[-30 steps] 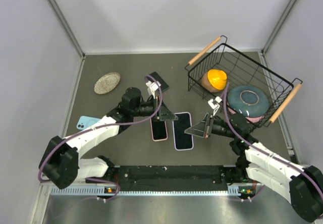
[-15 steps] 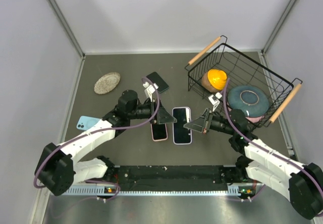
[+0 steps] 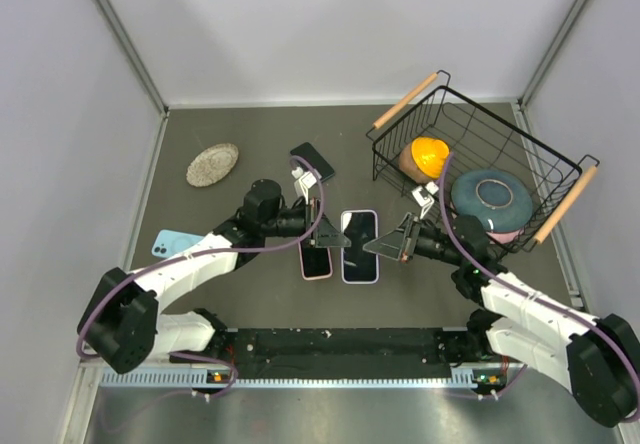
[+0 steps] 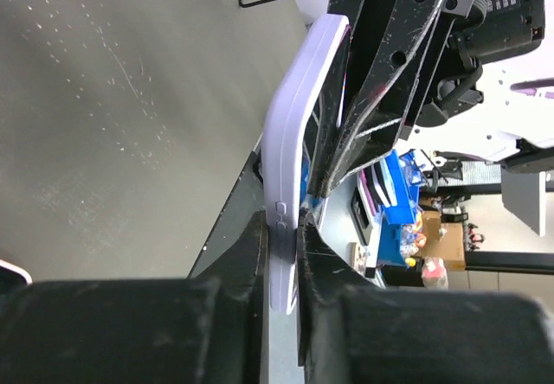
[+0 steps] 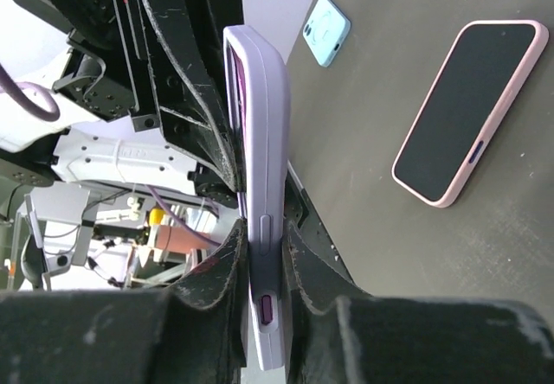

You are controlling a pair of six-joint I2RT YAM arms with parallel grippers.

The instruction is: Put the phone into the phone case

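- The lavender phone case is held between the two arms over the middle of the table, toward its near edge.
- A dark-screened phone is seen inside the case, facing up; whether it is fully seated cannot be told.
- The left gripper is closed narrowly on the case's left long edge.
- The right gripper is clamped on the opposite long edge, its fingers pinching the rim.
- A pink-cased phone lies flat on the table just left of the held case.
- A black phone lies farther back, near the table's centre.
- A light blue case lies by the left edge, and a beige plate toward the far left corner.
- A wire basket stands at the far right corner, with an orange object and a blue bowl in it.
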